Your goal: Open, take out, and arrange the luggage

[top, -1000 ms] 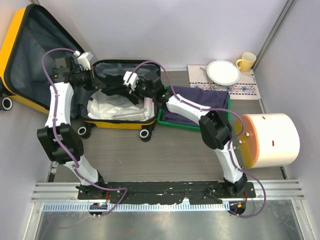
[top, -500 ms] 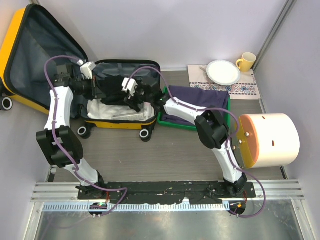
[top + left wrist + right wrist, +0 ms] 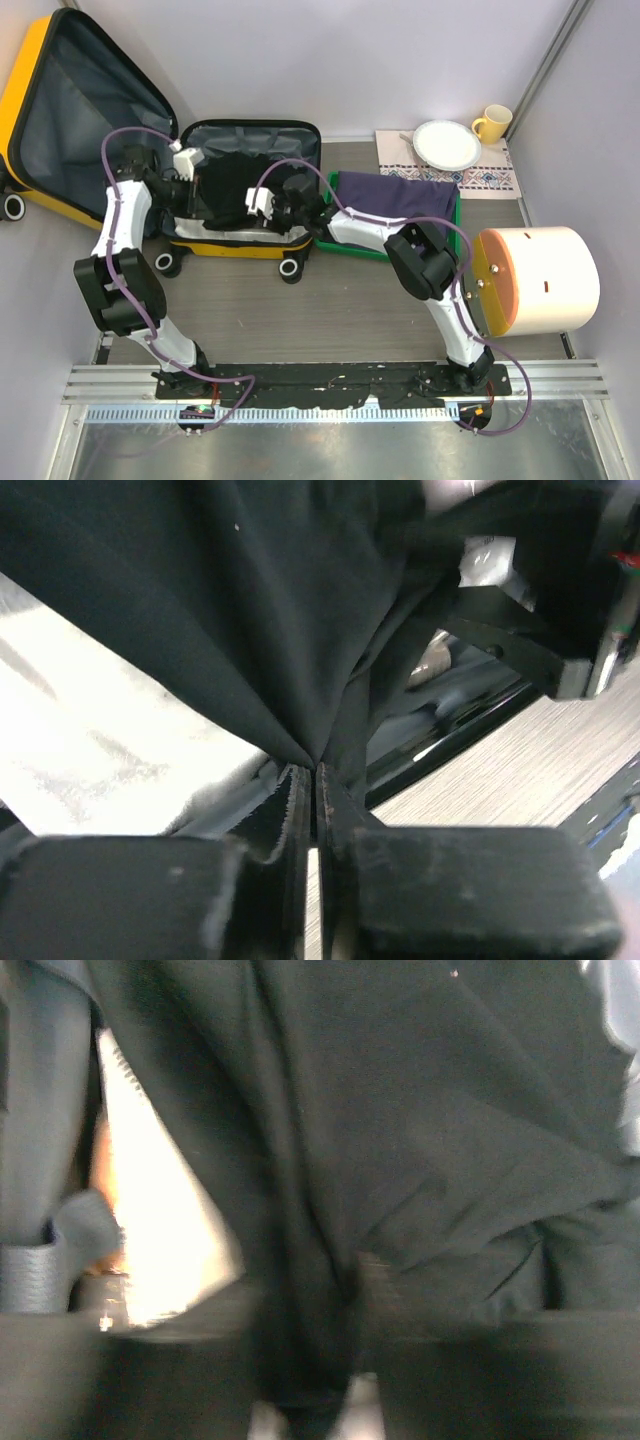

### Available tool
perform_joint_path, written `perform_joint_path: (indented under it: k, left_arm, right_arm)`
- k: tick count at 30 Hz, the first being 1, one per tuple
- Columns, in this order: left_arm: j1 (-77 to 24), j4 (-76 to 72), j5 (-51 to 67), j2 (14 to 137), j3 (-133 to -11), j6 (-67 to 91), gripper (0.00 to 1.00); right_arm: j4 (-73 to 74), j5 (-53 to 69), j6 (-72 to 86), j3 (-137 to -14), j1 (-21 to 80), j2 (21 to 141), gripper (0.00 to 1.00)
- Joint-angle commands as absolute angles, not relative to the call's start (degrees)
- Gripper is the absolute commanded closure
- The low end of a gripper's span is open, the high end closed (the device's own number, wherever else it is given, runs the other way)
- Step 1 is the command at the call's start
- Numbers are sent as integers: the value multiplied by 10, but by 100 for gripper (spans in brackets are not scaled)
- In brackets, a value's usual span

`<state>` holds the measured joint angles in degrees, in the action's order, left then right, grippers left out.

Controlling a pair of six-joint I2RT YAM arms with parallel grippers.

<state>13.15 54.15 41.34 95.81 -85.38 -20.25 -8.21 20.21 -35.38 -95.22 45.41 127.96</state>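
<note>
Tension should be kept even across the soft black cloth [image 3: 225, 190] clamped by the left gripper [image 3: 315, 780] and, seemingly, the right gripper [image 3: 300, 1295], while it is lowered into the yellow hard-shell suitcase [image 3: 230, 249].

My left arm [image 3: 112, 225] rises from its base, elbow folded back, with the forearm reaching forward and the wrist turned to the right. My left gripper [image 3: 315, 780] has its fingers pressed almost together, pinching black cloth [image 3: 250, 610]. My right arm [image 3: 452, 318] bends at the elbow and stretches leftward. My right gripper [image 3: 305, 1360] is blurred, so its grip is unclear.
</note>
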Motion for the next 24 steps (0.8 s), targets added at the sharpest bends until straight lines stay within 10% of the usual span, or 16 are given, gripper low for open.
perform_joint_path:
  k: [1,3,8,17,24]
  left_arm:
    - [140,571,374,929,-822,-292,80]
    - [147,572,359,936,-820,-291,54]
    - [168,520,359,919,-839,-241,35]
    - [157,477,358,985,-918,-185,34]
    - [96,518,367,1037,-949,-260,52]
  right_arm:
    - [-13,231,-387,-955,457,1231,33]
    - [22,229,-375,-968,457,1231,24]
    - [18,236,-339,-960,450,1209,24]
    - [-21,286,-208,-990,415,1201,25]
    - [-32,276,-118,-1041,383,1233,32]
